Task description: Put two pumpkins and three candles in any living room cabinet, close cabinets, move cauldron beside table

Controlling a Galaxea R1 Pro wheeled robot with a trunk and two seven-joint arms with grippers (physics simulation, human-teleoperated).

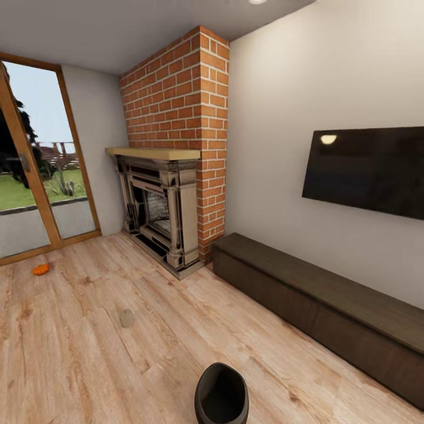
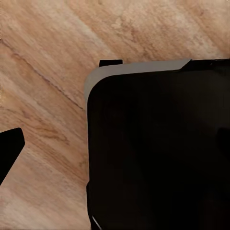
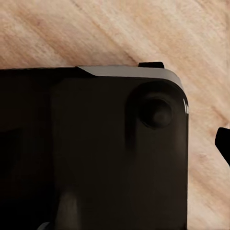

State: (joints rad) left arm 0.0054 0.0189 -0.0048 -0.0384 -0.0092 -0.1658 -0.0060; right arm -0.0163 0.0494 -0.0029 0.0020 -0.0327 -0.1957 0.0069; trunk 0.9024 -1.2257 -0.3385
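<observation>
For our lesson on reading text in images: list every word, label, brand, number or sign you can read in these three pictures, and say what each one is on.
There are none to read.
The wall screen is dark and blank, with only a lamp's glare on it.
The cabinet, the fireplace, the pumpkin and the candle bear no lettering.
The wrist views show plain wooden floor and unmarked black robot parts.
</observation>
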